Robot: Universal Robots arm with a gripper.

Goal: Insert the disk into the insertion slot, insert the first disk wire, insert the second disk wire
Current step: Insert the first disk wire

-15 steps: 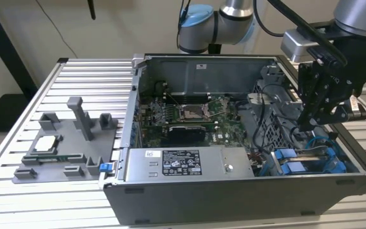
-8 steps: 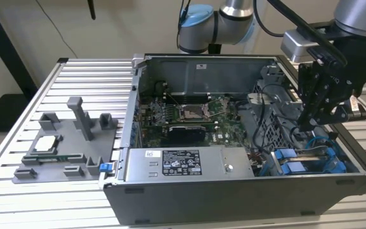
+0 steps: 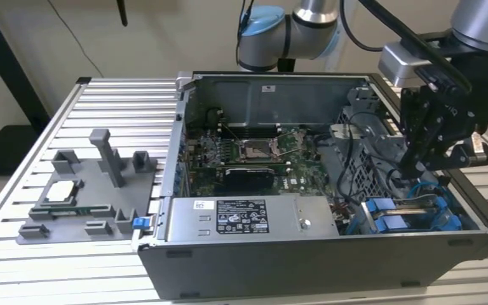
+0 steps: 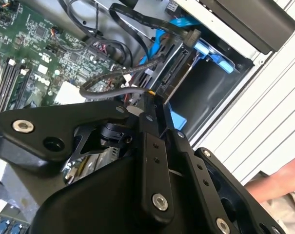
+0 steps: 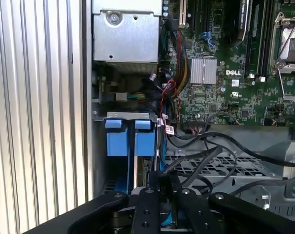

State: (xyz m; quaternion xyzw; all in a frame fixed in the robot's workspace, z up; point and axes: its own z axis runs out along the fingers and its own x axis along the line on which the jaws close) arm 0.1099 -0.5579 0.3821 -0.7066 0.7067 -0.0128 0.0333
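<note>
The disk [image 4: 179, 61] sits edge-on inside the insertion slot [image 4: 203, 97], its blue carrier [image 4: 213, 52] at the mouth. In the exterior view the blue carrier [image 3: 390, 219] lies in the case's near right corner, with my gripper [image 3: 413, 170] just above it. My gripper [image 4: 154, 100] is shut on the black connector of a braided disk wire [image 4: 108, 80], held close to the disk's connector edge. A blue flat wire [image 4: 181, 23] runs to the disk nearby. In the first wrist view my gripper [image 5: 159, 181] hangs beside the blue carrier tabs [image 5: 130, 141].
A grey power-supply box [image 3: 244, 217] fills the case's front. The motherboard [image 3: 253, 152] lies behind it, and loose black cables [image 3: 354, 159] cross the drive cage. A grey fixture [image 3: 91, 190] stands on the slatted table. A person's hand [image 4: 279, 181] rests outside the case.
</note>
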